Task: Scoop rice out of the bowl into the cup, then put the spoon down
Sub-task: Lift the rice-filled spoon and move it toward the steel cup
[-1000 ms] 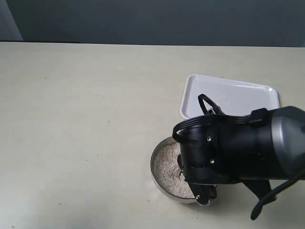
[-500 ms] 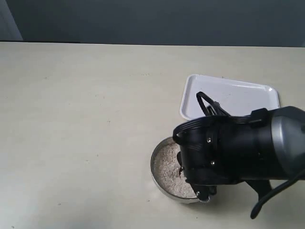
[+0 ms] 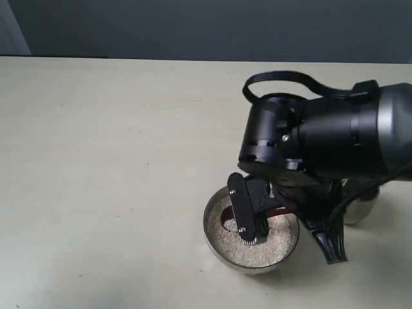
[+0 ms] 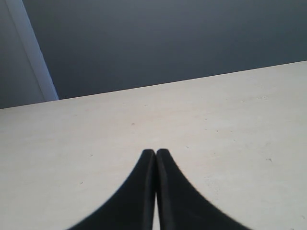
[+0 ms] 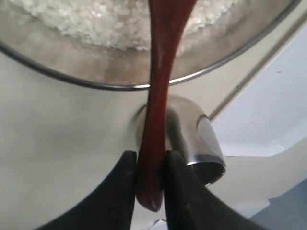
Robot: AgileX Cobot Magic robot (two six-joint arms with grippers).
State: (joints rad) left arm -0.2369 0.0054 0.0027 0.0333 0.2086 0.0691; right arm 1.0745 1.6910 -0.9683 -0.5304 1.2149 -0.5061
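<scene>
The steel bowl (image 3: pixel 215 241) sits at the table's near middle, full of white rice (image 3: pixel 241 251). My right gripper (image 3: pixel 254 226) hangs over the bowl, shut on the reddish-brown wooden spoon (image 3: pixel 226 222), whose head dips into the rice at the bowl's left side. In the right wrist view the fingers (image 5: pixel 125 177) clamp the end of the spoon handle (image 5: pixel 158 96), which runs over the bowl rim (image 5: pixel 96 84) into the rice (image 5: pixel 110 19). The small steel cup (image 3: pixel 360 207) stands just right of the bowl, behind the arm, and shows again as the cup (image 5: pixel 196 136). My left gripper (image 4: pixel 156 153) is shut and empty over bare table.
The bulky black right arm (image 3: pixel 322 141) covers much of the right side of the exterior view and hides the white tray there. In the right wrist view the white tray (image 5: pixel 273 105) lies just beyond the cup. Bare cream tabletop (image 3: pixel 96 161) stretches to the left.
The right arm has swung up and away from the camera, uncovering the bowl and cup and hiding the tray. The gripper fingers and spoon now show over the rice.
</scene>
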